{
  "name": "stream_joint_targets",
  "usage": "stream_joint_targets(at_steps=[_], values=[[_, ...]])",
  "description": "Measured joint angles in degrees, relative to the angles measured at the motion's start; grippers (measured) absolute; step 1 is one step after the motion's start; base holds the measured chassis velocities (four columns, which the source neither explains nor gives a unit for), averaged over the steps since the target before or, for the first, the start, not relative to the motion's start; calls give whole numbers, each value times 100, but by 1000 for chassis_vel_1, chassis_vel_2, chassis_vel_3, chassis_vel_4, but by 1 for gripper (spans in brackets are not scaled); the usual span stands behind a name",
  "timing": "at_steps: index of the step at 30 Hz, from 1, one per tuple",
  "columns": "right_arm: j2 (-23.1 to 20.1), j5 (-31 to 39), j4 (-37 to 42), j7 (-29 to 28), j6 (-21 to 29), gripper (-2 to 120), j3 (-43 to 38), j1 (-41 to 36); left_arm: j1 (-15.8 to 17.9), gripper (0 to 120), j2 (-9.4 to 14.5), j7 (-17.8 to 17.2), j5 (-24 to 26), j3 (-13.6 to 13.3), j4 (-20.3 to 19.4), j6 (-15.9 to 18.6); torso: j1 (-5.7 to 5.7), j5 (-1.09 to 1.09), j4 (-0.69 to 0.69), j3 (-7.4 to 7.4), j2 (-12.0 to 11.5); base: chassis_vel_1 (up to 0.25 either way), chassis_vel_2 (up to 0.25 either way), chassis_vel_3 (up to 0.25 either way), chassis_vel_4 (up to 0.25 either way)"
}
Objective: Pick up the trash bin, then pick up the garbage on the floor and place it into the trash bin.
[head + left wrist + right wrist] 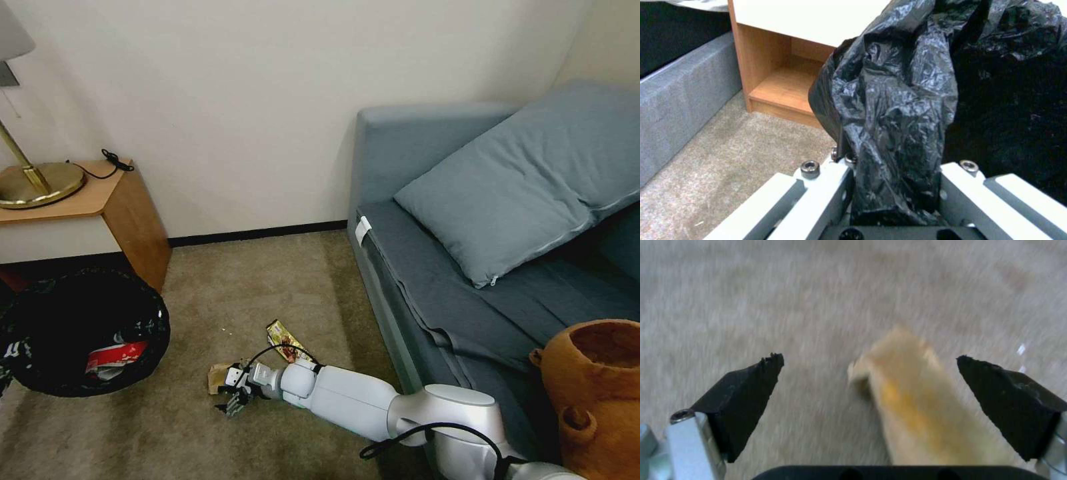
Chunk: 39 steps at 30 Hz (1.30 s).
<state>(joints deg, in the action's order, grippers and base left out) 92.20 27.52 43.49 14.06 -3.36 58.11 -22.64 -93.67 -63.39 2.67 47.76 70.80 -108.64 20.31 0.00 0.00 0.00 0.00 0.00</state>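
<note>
The right arm (373,400) reaches low and forward from the bottom right of the head view, stretched almost flat above the carpet (267,287), with the right gripper (235,399) at its far end, close above the floor. In the right wrist view its two black fingertips (746,396) stand wide apart and hold nothing, and the tan paper scrap (916,406) lies on the carpet between them, nearer one tip than the other — whether either touches it cannot be told. In the head view that scrap (217,377) shows just beside the gripper, pale brown and crumpled.

Just beyond the wrist lies the yellow-brown candy wrapper (285,341), flat on the carpet, near the blue-grey sofa (480,267).

The left gripper (893,200) is clamped on a gathered fold of the glossy black bag liner (889,110), which runs down between its white jaws in the left wrist view. The trash bin (80,333) sits at the left edge of the head view, well apart from the scrap, its liner draped over the rim — the white body is hidden under it. Inside lies the red snack packet (117,355).

Behind the bin stands a wooden side table (127,207) against the wall, with a brass lamp base (37,183) on it.
</note>
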Motion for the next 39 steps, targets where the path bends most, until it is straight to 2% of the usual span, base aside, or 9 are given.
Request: stream_joint_targets(at_steps=[4, 11, 24, 39], values=[[-2, 24, 99, -76, -176, 100, 1, 111, -1, 4, -5, -3, 3, 28, 1, 12, 0, 0, 0, 0, 0, 0, 0, 0, 0], [-4, -8, 182, -114, -25, 100, -30, 179, -52, 4, 30, 3, 42, 112, 44, 12, 0, 0, 0, 0, 0, 0, 0, 0, 0], [-5, -18, 157, -122, -36, 100, -47, 142, -56, 4, 116, 15, 99, 156, 129, 9, 0, 0, 1, 0, 0, -6, 3, 4, -5], [-7, -143, 210, -98, -216, 100, -45, 53, 18, 4, 143, 22, 102, 113, 184, 7, 0, 0, 0, 0, 0, -126, 128, 131, -126]])
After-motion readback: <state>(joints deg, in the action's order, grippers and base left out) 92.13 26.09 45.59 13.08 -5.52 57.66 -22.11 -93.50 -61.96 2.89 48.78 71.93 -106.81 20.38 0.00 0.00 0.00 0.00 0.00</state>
